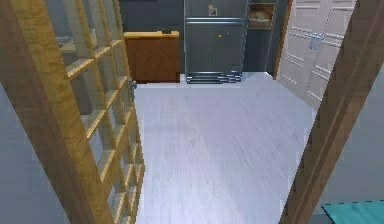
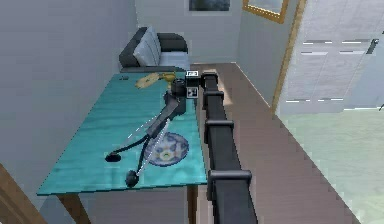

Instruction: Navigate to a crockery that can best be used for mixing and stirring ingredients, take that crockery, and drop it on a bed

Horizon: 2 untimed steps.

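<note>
The dark two-finger gripper (image 2: 122, 166) reached over the turquoise glass-topped table (image 2: 90, 140); its fingers were apart and held nothing. Just beside them a round, flat grey-blue dish (image 2: 168, 150) lay on the tabletop, too small to tell if a bowl. Ahead stood a grey steel refrigerator (image 1: 214, 40)

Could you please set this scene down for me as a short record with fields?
Ahead: glass-paned wooden door, grey fridge beyond
Beside fridge: wooden cabinet
Arm side: teal table
On table: round disc-like thing, yellowish thing
Arm: gripper seen against the tabletop; it holds nothing
Past table: grey sofa
</note>
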Motion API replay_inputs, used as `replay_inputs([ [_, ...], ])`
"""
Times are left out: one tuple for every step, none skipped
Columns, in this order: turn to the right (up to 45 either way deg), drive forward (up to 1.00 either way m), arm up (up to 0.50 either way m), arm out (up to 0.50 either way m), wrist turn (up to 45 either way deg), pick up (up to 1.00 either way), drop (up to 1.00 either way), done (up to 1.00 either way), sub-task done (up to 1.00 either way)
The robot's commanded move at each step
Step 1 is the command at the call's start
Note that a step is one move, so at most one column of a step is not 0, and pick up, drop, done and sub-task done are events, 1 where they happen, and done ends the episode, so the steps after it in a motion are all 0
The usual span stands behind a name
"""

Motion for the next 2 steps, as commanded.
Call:
replay_inputs([
  [0.0, 0.0, 0.0, 0.0, 45.0, 0.0, 0.0, 0.0, 0.0],
  [0.0, 0.0, 0.0, 0.0, 45.0, 0.0, 0.0, 0.0, 0.0],
])
